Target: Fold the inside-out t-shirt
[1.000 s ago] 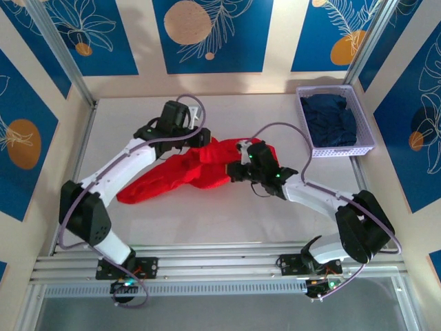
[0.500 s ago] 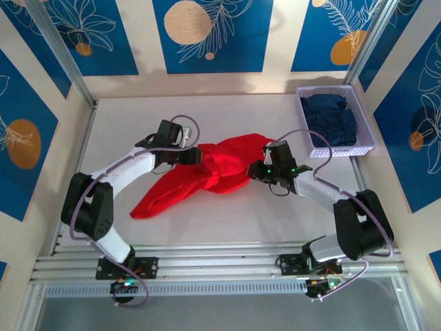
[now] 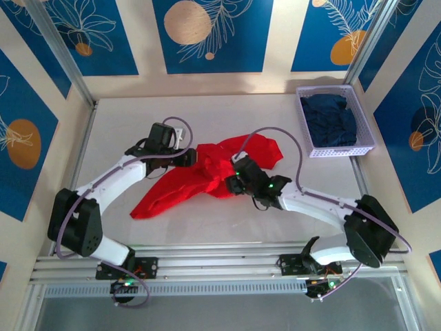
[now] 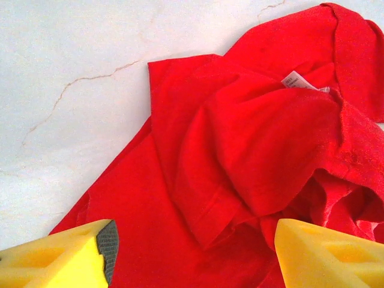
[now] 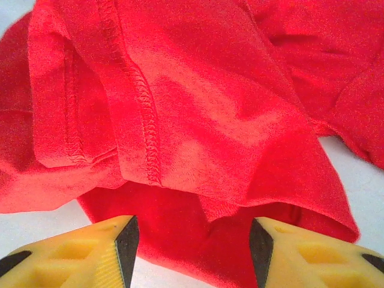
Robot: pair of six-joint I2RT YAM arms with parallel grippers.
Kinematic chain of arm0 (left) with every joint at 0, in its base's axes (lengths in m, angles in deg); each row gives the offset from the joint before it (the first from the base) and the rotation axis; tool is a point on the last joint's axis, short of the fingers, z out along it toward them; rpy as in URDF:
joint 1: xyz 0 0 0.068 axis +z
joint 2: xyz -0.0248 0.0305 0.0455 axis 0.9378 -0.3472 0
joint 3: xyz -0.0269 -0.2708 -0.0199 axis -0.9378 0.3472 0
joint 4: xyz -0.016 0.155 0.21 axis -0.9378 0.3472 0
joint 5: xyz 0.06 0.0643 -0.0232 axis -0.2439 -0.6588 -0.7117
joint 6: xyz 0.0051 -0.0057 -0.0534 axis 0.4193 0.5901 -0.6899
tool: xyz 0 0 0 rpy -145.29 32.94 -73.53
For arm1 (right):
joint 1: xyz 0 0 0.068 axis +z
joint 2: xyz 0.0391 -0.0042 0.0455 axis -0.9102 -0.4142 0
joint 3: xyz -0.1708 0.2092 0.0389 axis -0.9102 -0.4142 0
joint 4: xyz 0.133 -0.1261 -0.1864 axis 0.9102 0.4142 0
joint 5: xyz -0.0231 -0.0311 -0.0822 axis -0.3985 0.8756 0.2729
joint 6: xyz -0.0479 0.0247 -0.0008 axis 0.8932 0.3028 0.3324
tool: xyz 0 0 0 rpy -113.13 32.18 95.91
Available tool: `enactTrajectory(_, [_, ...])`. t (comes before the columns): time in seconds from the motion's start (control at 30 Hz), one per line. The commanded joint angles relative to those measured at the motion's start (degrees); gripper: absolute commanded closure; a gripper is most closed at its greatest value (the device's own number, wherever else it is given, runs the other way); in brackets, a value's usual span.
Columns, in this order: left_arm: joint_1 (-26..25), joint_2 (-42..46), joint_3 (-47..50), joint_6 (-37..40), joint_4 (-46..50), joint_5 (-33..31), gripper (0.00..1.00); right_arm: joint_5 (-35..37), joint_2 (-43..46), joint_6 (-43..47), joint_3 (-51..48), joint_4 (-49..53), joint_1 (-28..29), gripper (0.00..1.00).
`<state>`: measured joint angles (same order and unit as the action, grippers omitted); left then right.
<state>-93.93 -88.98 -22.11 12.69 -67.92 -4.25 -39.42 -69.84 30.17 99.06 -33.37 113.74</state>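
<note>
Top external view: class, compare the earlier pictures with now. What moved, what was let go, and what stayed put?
The right gripper opened, letting go of the t-shirt, then swung back left. The left gripper opened wider and moved toward the near edge. The t-shirt settled flatter, spreading rightward. The basket with the navy garment stayed put.

The table [image 3: 227, 227] is white, with thin crack-like lines [image 4: 90, 78] on its surface. The cream walls [image 3: 282, 41] carry blue panels [image 3: 207, 34] with orange circles and white leaves. Metal posts [image 3: 62, 52] stand in the corners.
</note>
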Motion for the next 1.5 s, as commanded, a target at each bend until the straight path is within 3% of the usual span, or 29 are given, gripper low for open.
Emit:
enactTrajectory(0.0, [0.70, 1.58, 1.05, -0.32, 1.42, -1.23, 0.30, 9.36, -3.49, 3.29, 2.99, 0.05, 2.63, 0.46])
enactTrajectory(0.33, [0.97, 2.21, 2.15, -0.17, 1.34, -1.86, 0.30, 7.47, -14.14, 8.12, 6.45, -7.04, 2.50, 0.49])
enactTrajectory(0.37, [1.04, 2.22, 2.35, -0.22, 1.29, -1.94, 0.30, 7.87, -15.10, 8.81, 7.18, -7.58, 2.19, 0.54])
enactTrajectory(0.47, [0.98, 2.13, 2.76, -0.62, 1.58, -1.64, 0.30, 9.94, -14.17, 10.82, 8.85, -6.12, 1.55, 0.81])
enactTrajectory(0.63, [1.05, 3.18, 4.43, -1.50, 0.85, -1.08, 0.30, 4.97, -4.25, 10.24, 6.79, -1.20, -1.31, 0.99])
enactTrajectory(0.87, [0.80, 5.17, 5.81, -1.45, -1.42, 2.73, 0.29, -14.83, 8.41, 7.80, 10.75, 2.62, -9.77, 1.00])
enactTrajectory(1.1, [0.57, 6.25, 8.85, -0.68, -7.04, 8.21, 0.25, -32.88, 10.21, 2.84, 19.67, 3.05, -19.93, 1.00])
enactTrajectory(1.47, [-2.28, -2.03, 3.79, 2.15, -7.43, 11.54, 0.26, -37.99, 7.67, -1.05, 23.35, 2.94, -26.39, 1.00])
